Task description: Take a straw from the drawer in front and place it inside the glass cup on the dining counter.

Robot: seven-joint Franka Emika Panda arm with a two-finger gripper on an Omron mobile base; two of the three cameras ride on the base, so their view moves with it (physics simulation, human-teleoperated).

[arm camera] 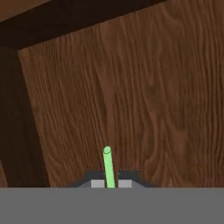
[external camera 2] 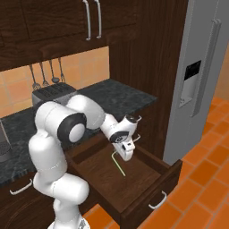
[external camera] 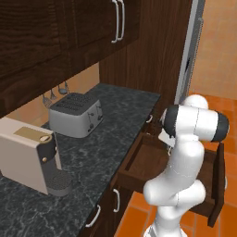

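Note:
The dark wooden drawer (external camera 2: pixel 147 176) (external camera: pixel 139 162) stands pulled out below the black counter. My gripper (external camera 2: pixel 127 156) (arm camera: pixel 110 183) reaches down into it and is shut on the thin bright green straw (external camera 2: pixel 118 165) (arm camera: pixel 107 166). In the hand view the straw pokes out between the two finger tips towards the drawer's wooden floor (arm camera: pixel 144 100). From the right base view the straw slants over the drawer floor, with its bent end beside the hand. The glass cup and the dining counter are out of view.
A silver toaster (external camera: pixel 76 115) and a beige coffee machine (external camera: pixel 30 157) stand on the black speckled counter (external camera: pixel 106 139). Dark cupboards (external camera 2: pixel 67 22) hang above. A grey fridge (external camera 2: pixel 201 80) is to the right, beside the orange tiled floor (external camera 2: pixel 201 188).

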